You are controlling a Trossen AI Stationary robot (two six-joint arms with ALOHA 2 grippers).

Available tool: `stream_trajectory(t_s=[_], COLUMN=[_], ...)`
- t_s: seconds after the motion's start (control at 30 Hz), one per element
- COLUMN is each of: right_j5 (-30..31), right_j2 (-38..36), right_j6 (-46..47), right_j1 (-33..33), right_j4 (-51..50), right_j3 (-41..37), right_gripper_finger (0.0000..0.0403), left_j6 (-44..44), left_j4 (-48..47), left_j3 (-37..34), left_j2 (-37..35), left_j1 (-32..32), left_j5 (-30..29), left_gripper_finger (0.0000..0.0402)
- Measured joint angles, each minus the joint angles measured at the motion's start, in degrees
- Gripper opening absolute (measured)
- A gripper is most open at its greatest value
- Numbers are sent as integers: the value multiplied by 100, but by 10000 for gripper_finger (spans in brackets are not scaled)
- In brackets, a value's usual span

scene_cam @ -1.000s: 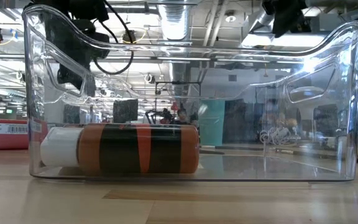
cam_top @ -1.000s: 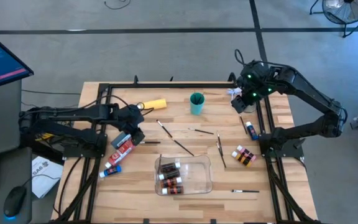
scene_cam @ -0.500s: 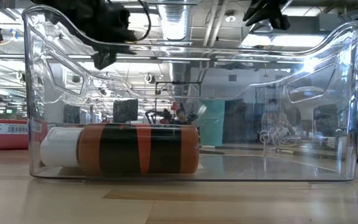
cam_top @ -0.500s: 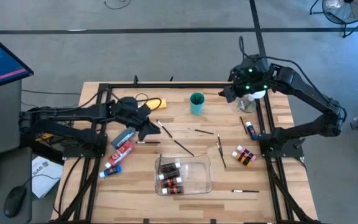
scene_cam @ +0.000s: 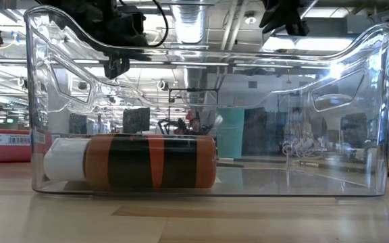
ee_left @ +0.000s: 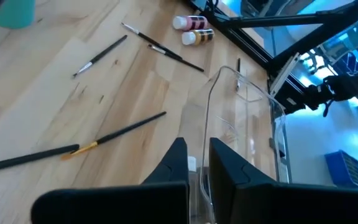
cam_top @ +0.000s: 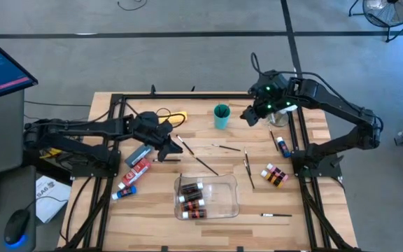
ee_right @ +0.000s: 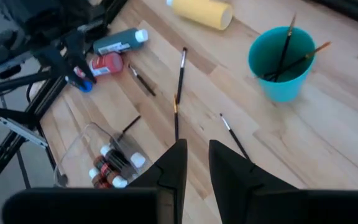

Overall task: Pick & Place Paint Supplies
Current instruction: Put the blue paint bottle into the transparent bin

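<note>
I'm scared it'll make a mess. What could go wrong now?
The left end effector is shut well above a thin brush lying flat, and it might roll it instead of lifting it. The right end effector hangs beside the cup with brushes poking out. A bump could tip it.

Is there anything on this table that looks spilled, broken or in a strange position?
Nothing looks spilled or damaged. The brushes lie scattered at different angles, and the yellow bottle lies on its side, but the teal cup stands upright.
</note>
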Motion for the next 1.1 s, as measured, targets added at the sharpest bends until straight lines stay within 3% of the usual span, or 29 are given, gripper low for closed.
stream_trajectory(t_s=[0.17,0.37,0.53,0.8,1.1], right_j5=[-8,170,637,930,472], right_j2=[15,7,-55,-14,-46], right_j6=[8,61,105,75,-305], right_j1=[154,109,59,55,206], right_j4=[-349,-2419,-3102,-2601,-948], right_j3=[3,-74,-475,-1057,-1048], right_gripper_finger=[61,53,43,35,33], left_j6=[13,24,36,-8,-68], left_j4=[-79,-131,-126,-295,-2081], left_j3=[0,-2,-2,-2,-4], left_j2=[0,0,0,-2,-2], left_j1=[-2,-2,4,6,37], left_j5=[34,33,-45,-303,-1108], left_gripper_finger=[1,1,1,1,2])
